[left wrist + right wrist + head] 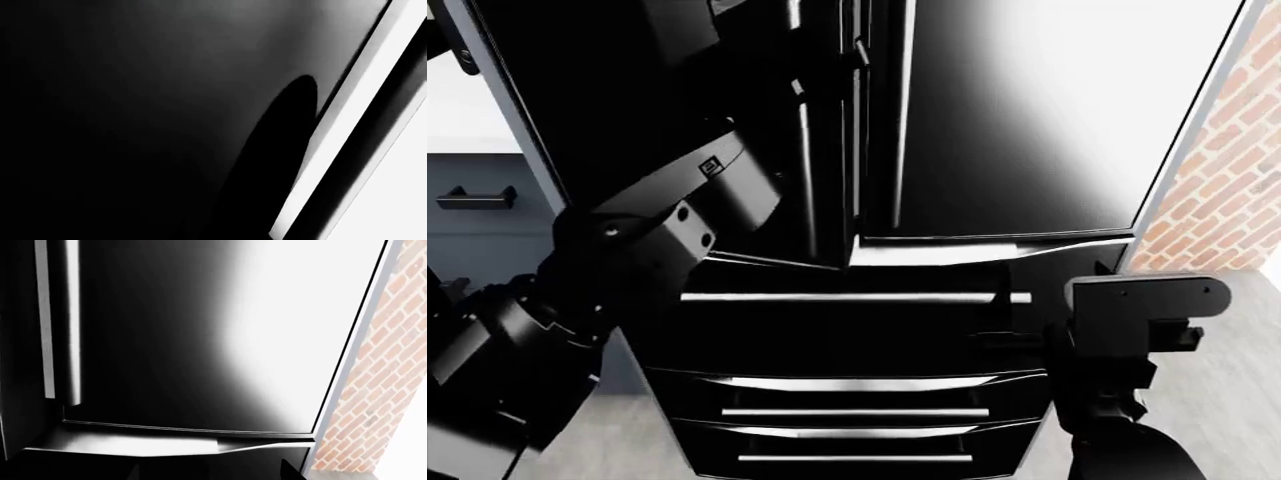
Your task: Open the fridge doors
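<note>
The fridge doors are two tall glossy black panels. The left door [627,100] stands slightly ajar, its lower edge hanging forward of the right door [1028,120], which looks shut. Slim silver handles [807,170] [901,110] run down beside the centre gap. My left arm [681,210] reaches up along the left door toward its handle; its gripper is lost against the black panel. The left wrist view holds black door [133,100], a white strip [353,115] and a dark gripper finger at the door's edge. My right gripper [213,472] sits low before the right door [200,340], fingertips apart, holding nothing.
Wide black drawers with horizontal silver handles [854,298] [854,410] lie below the doors. A brick wall [1228,170] borders the fridge on the right. A grey-blue cabinet front with a black handle [474,197] stands to the left. Grey floor shows at the lower right.
</note>
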Controlling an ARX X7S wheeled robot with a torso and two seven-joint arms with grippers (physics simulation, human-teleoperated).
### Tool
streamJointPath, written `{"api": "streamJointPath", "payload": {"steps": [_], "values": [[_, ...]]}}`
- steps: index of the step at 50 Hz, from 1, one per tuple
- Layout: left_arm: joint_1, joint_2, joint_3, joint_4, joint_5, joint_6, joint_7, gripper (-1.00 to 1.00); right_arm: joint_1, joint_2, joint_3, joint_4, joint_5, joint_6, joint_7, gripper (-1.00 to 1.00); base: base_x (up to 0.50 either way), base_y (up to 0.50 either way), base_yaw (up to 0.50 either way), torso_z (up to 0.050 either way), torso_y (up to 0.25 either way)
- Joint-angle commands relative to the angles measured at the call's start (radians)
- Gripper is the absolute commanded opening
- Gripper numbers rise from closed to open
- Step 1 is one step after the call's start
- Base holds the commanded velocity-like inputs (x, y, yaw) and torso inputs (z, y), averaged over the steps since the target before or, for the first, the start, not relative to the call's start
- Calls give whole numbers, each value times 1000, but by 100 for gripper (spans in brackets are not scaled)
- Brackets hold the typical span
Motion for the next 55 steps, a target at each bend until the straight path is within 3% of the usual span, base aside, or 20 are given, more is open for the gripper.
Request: {"api": "streamJointPath", "payload": {"steps": [1, 26, 47, 55], "values": [[-174, -81, -211, 101, 212, 43, 26, -100, -7, 1, 0, -15, 6, 2, 7, 100, 0, 0, 3, 11, 10], [-284, -181, -355, 65, 122, 45, -13, -100, 7, 7, -12, -23, 16, 9, 17, 100, 0, 0, 5, 3, 8], [-201, -389, -537, 127, -37, 75, 34, -100, 25, 6, -33, 4, 25, -9, 21, 100, 0, 1, 6, 2, 5], [-215, -442, -619, 114, -109, 90, 0, -100, 35, 9, -43, -22, 26, 26, 29, 100, 0, 2, 9, 1, 3]]}}
